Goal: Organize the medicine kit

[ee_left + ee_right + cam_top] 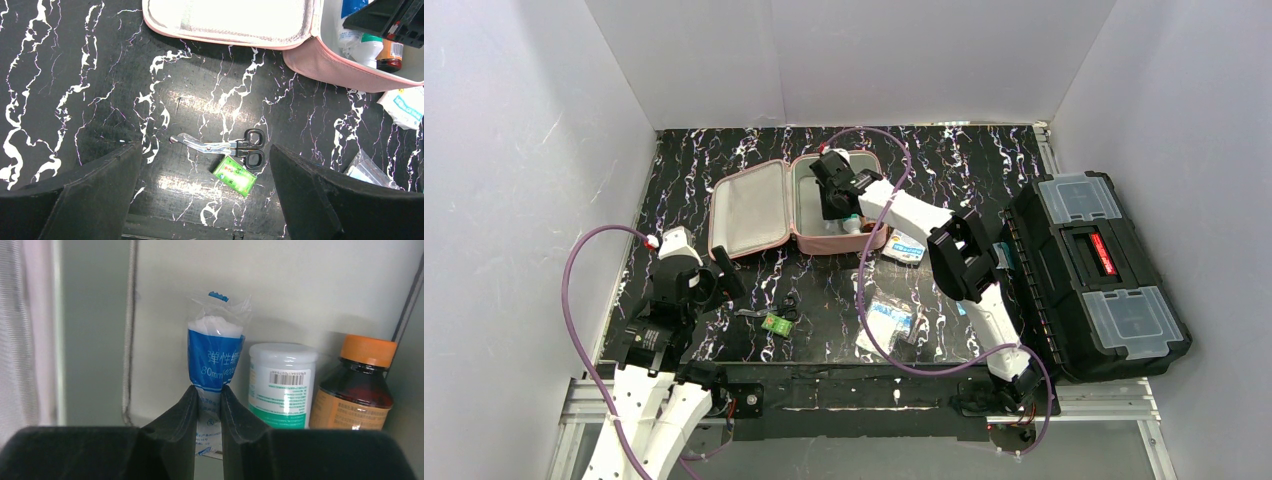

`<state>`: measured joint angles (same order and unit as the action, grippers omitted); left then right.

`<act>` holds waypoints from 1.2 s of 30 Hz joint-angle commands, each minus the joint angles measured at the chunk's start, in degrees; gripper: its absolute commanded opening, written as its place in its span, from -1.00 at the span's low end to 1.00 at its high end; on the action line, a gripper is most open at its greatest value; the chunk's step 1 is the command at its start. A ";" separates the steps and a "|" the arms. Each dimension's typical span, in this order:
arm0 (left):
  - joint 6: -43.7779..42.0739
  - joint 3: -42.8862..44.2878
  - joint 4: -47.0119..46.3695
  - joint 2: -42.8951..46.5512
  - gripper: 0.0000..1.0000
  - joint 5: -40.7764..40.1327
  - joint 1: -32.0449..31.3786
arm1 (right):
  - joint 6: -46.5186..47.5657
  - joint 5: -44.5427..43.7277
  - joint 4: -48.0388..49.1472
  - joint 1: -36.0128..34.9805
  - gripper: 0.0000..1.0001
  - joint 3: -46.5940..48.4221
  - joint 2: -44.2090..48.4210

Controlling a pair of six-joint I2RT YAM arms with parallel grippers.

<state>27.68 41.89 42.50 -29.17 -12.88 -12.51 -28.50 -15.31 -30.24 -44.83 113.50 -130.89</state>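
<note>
**Medicine kit** [749,208]: pink soft zip case, open at the far middle of the desk [984,170]. Its lid is folded flat to the left with the grey lining up.

**Contents, side by side in the right half:** blue-and-clear bandage packet [215,352]; white bottle [282,380] with green label; brown bottle [357,385] with orange cap.

**Right gripper** [209,390]: reaches into the case, its jaws pinched narrowly on the lower end of the bandage packet.

**Left gripper** [205,150]: hangs above the near left of the desk, jaws spread wide and holding nothing.

**Loose on the desk:** scissors [225,146] with black handles, touching a green packet [234,175]; white sachet [906,246] just beside the case; clear bag [889,320] nearer the arms.

**Black toolbox** [1104,270]: at the right edge, lid shut.
</note>
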 commanded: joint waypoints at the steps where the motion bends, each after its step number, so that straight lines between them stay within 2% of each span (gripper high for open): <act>1: -0.35 0.74 0.13 -0.35 0.99 -0.21 0.04 | -1.16 -2.81 0.57 0.63 -0.89 -2.06 1.38; 4: -0.35 0.72 0.12 -0.44 0.99 -0.30 0.04 | -1.20 -3.06 1.14 0.64 -0.78 -3.43 2.22; 10: -0.48 0.72 0.21 -0.69 0.99 -0.34 0.03 | -0.37 -3.28 3.03 0.62 -0.30 -6.83 6.05; 19: -0.60 0.81 0.14 -1.13 0.99 -0.21 0.03 | 1.26 -3.77 4.07 0.62 0.16 -10.76 13.68; 22: -0.68 0.82 0.08 -1.30 0.99 -0.07 0.06 | 1.92 -3.49 3.89 0.62 0.39 -12.66 16.93; 31: -0.96 1.10 0.52 -1.87 0.99 0.08 0.08 | 2.58 -3.90 8.95 0.64 0.78 -29.29 32.76; 33: -0.81 1.17 0.65 -1.87 0.99 -0.02 0.07 | 1.83 -4.16 9.11 0.64 0.95 -32.67 36.20; 36: -0.51 1.19 0.87 -1.96 0.99 -0.29 0.06 | -0.48 -5.37 7.70 0.62 0.97 -37.22 41.28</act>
<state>27.43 41.89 42.51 -30.72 -12.67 -12.50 -26.75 -18.32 -23.69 -44.35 80.65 -96.26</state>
